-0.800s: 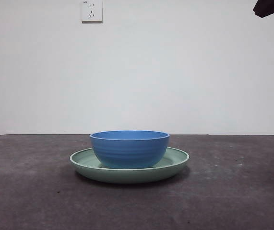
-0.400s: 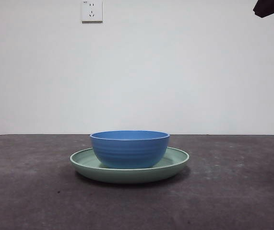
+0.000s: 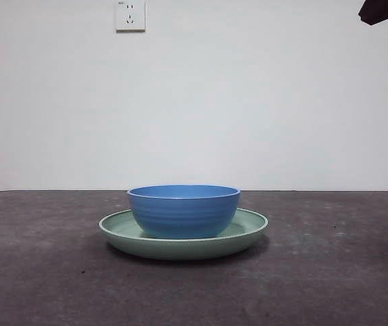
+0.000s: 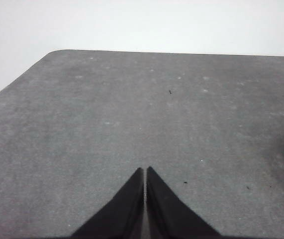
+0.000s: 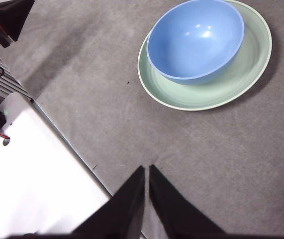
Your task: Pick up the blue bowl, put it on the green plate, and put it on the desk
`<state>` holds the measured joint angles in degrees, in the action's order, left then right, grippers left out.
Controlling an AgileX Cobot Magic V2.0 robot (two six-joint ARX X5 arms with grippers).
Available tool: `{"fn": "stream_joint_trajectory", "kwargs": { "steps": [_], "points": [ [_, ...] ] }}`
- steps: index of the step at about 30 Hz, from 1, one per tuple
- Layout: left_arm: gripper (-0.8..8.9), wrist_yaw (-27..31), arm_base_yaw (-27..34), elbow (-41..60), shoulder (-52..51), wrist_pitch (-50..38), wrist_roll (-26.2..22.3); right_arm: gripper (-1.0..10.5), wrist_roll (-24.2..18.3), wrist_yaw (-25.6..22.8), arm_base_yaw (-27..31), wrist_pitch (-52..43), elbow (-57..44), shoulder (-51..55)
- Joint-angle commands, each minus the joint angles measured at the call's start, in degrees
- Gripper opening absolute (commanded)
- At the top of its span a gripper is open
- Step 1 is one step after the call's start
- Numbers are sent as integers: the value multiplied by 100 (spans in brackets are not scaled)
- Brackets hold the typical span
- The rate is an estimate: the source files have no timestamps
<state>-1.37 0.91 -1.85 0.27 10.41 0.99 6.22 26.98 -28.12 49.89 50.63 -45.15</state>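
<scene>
I've got the blue bowl (image 3: pixel 183 210) sitting in the green plate (image 3: pixel 251 227) mid-desk (image 3: pixel 37 272), and my right gripper (image 5: pixel 146 172), jaws pressed together, looks down on it from well back, nearer than the left gripper (image 4: pixel 145 173), likewise closed.

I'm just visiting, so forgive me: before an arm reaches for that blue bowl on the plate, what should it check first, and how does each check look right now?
1. Blue bowl upright and empty: ok.
2. Bowl sits inside the green plate, free to lift: ok.
3. Plate flat on the desk: ok.
4. Right gripper open enough to take the rim: not ok, jaws together.
5. Left gripper out of the way: ok, over bare desk, jaws together, only the plate's edge in its view.
6. Path from right gripper to bowl unblocked: ok in the right wrist view.
</scene>
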Motion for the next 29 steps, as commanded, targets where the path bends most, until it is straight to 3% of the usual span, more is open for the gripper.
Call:
{"fn": "stream_joint_trajectory", "kwargs": {
  "steps": [1, 18, 22, 29],
  "points": [
    [9, 11, 11, 116, -11, 35, 35, 8, -48, 2, -35, -57, 114, -42],
    [9, 11, 11, 116, -11, 37, 35, 8, -74, -2, 31, -55, 114, 26],
    [9, 11, 11, 116, -11, 37, 35, 8, -616, -17, 516, -151, 105, 363],
    [9, 11, 11, 116, -11, 35, 35, 8, -721, -271, 1902, -1351, -358, 1462]
  ]
}}
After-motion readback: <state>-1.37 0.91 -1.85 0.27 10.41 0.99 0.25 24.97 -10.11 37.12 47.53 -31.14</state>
